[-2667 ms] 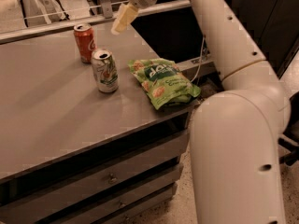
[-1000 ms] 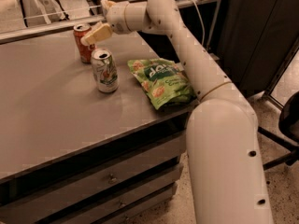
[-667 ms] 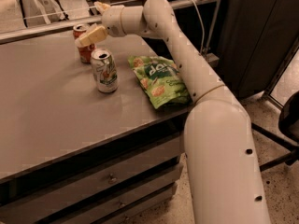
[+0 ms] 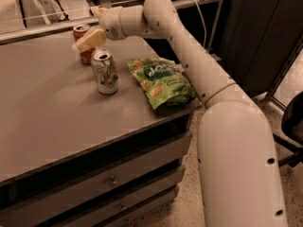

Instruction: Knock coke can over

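The coke can, red-orange with a silver top, stands upright at the back of the grey table. My gripper reaches in from the right and lies across the front of the can, covering its middle; it doesn't look to be touching it yet. Two cream fingers show. The white arm stretches from the lower right across the table's right edge.
A white-and-green soda can stands upright just in front of the coke can. A green chip bag lies to the right near the table's edge. Drawers sit below the tabletop. A rail runs behind the table.
The gripper has swung left from above the back right of the table down to the coke can and now hovers close to it. The can still stands upright.
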Available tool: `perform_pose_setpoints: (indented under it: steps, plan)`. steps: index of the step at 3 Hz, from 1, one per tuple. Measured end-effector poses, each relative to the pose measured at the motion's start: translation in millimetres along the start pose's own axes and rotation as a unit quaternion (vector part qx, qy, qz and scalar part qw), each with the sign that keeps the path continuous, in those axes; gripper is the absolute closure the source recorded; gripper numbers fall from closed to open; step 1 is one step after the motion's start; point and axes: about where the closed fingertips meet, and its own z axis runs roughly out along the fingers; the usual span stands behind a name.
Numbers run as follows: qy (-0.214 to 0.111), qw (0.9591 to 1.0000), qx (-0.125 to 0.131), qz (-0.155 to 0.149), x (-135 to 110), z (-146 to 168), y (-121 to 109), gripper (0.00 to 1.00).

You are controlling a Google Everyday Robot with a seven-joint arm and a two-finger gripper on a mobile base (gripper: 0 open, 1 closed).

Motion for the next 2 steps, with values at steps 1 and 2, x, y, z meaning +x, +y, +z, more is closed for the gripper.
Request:
perform_pose_setpoints:
  steps: [1, 2]
  plan:
    - [0.013, 0.9996, -0.013, 0.020, 3, -2, 19, 0.00]
    - [0.022, 0.9991, -0.014, 0.034, 14, 8, 28, 0.00]
